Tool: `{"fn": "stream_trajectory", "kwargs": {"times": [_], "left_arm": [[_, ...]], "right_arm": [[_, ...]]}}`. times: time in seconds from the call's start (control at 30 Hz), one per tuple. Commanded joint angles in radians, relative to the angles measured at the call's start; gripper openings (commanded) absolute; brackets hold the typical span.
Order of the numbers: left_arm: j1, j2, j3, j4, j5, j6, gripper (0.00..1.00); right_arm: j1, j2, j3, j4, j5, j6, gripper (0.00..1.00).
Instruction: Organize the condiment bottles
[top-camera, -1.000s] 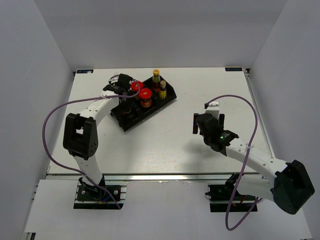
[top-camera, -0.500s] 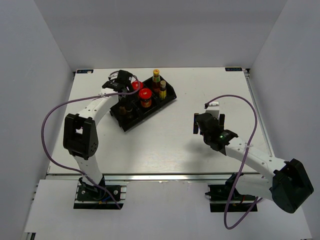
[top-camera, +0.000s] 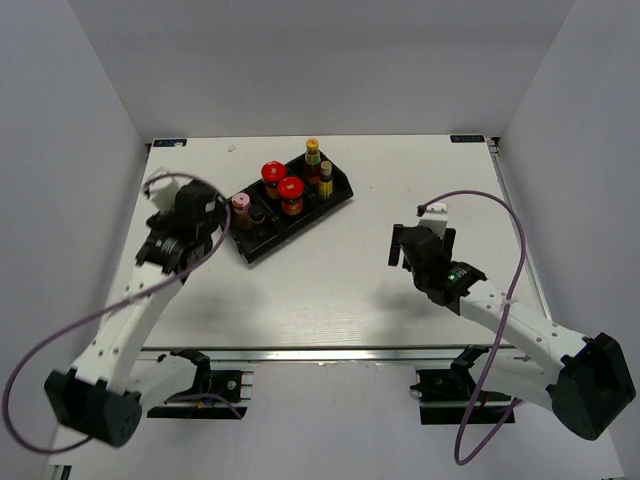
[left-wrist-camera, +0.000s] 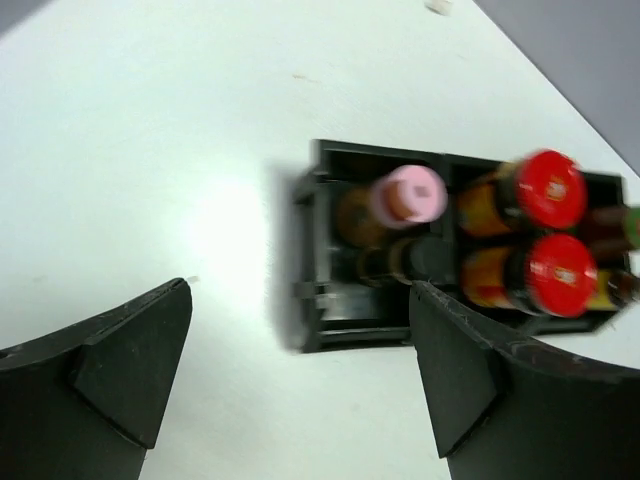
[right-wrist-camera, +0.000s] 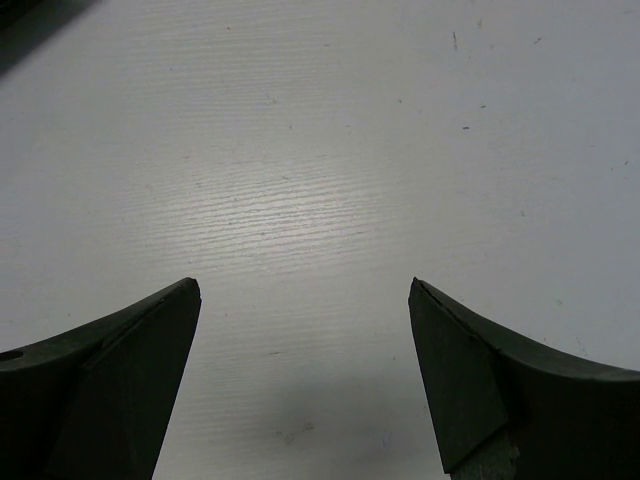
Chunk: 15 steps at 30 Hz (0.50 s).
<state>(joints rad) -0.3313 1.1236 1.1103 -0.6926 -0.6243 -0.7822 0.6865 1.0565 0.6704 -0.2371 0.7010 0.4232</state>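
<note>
Surface: white and rectangular, closed in by pale walls at the left, right and far sides; the arm bases are bolted along the near edge.
Black tray: set at a slant in the far-left part of the surface, its long side running from near-left to far-right; three compartments are seen.
Open room: bare white surface is seen between the tray and the right pincer, and under the right pincer in the right wrist view.
Small white scrap: lies near the far edge, apart from the tray.
Condiment bottles: all six stand upright inside the tray.
Pink-capped bottle: held in the left end compartment; amber body, round pink cap.
Dark-capped bottle: placed in the same compartment, just beside the pink-capped one.
Red-lidded jars: paired in the middle compartment; squat, orange-brown bodies.
Slim bottles: kept in the right end compartment; dark bodies, one yellow cap and one tan.
Writing: a dark mark is seen on each red lid; the labels are too blurred to be read.
Left pincer: fingers spread wide apart, nothing held; it is pointed at the tray's left end, apart from it.
Right pincer: fingers spread wide apart, nothing held; it is poised over bare surface, well apart from the tray.
</note>
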Motion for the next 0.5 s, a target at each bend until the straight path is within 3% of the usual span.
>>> {"fn": "stream_trajectory", "kwargs": {"times": [0.0, 0.07, 0.17, 0.47], "left_arm": [[-0.002, -0.152, -0.171, -0.037, -0.169, -0.127, 0.98], [-0.002, -0.206, -0.246, -0.068, -0.170, -0.199, 0.98], [-0.002, -0.275, -0.315, -0.025, -0.092, -0.184, 0.98], [-0.002, -0.258, -0.305, -0.056, -0.078, -0.195, 0.98]], "right_arm": [[-0.004, -0.016, 0.050, -0.042, -0.006, 0.058, 0.89], [-0.005, -0.013, 0.064, -0.067, -0.001, 0.081, 0.89], [-0.004, -0.013, 0.073, -0.102, -0.006, 0.115, 0.89], [-0.004, -0.088, 0.038, -0.016, -0.093, 0.078, 0.89]]}}
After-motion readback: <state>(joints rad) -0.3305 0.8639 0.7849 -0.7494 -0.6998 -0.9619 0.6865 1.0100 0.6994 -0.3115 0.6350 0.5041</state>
